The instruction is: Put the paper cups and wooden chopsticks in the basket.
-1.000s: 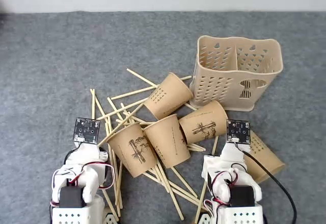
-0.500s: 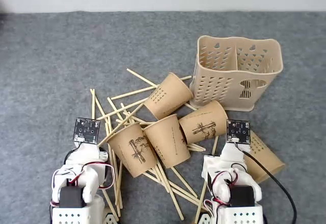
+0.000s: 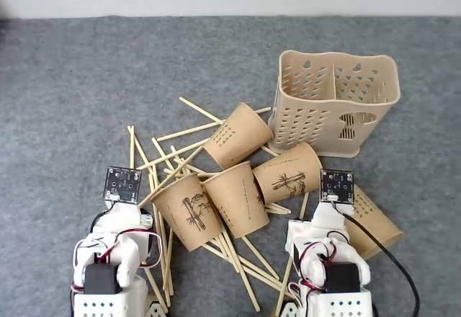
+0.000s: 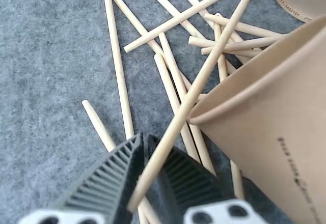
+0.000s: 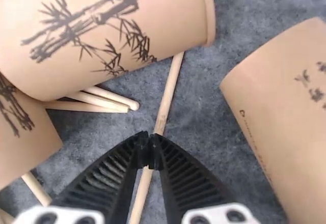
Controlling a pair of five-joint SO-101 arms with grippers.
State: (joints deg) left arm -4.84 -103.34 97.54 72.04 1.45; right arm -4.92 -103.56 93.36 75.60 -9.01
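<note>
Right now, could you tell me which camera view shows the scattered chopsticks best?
The high view: it takes in the whole spread of chopsticks around and under the cups. The left wrist view gives crossing chopsticks close up beside one cup; the right wrist view, a few chopsticks poking from under a cup.

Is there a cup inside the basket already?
No, the basket stands empty and the cups lie on their sides outside it.

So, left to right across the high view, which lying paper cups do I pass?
Left bamboo-print cup → cup beside it → right bamboo-print cup → rightmost cup. The cup by the basket overlaps the second sideways, so its place is unclear; basket.
</note>
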